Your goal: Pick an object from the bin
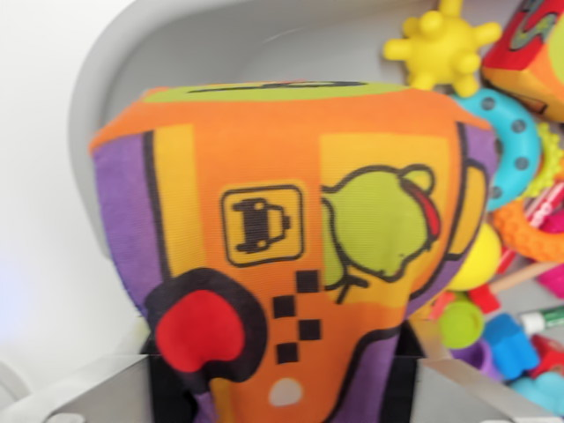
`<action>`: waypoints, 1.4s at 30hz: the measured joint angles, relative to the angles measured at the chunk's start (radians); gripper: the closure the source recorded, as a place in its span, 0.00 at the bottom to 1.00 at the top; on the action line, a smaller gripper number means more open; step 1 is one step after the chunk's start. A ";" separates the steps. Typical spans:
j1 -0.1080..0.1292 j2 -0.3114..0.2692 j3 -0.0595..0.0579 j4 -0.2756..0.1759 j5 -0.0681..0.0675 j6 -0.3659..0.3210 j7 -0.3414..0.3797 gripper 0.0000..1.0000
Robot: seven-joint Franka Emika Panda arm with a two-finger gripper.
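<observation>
My hand [282, 374] is closed on the soft fabric cube [291, 238]; its two grey fingers [97, 388] press the lower sides and the cloth is pinched narrow between them. The cube is orange and purple, with a car sign, a green figure and a red shape, and it fills most of the wrist view. Behind it is the grey bin [115, 62]. On the right lie a yellow spiky ball [441, 48], a turquoise ring [511, 141] and other small toys.

Just the wrist cam here, staring down super close at a soft cube [291, 238], bin [132, 53] behind it.
</observation>
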 joint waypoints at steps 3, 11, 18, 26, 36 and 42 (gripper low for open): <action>0.000 -0.012 -0.001 0.014 0.000 -0.026 -0.001 1.00; 0.000 -0.042 -0.004 0.056 0.000 -0.099 -0.002 1.00; 0.000 -0.057 -0.006 0.085 0.000 -0.144 -0.002 1.00; 0.000 -0.069 -0.008 0.112 0.000 -0.182 -0.003 1.00; 0.000 -0.071 -0.009 0.119 0.000 -0.193 -0.003 1.00; 0.000 -0.070 -0.009 0.119 0.000 -0.193 -0.003 1.00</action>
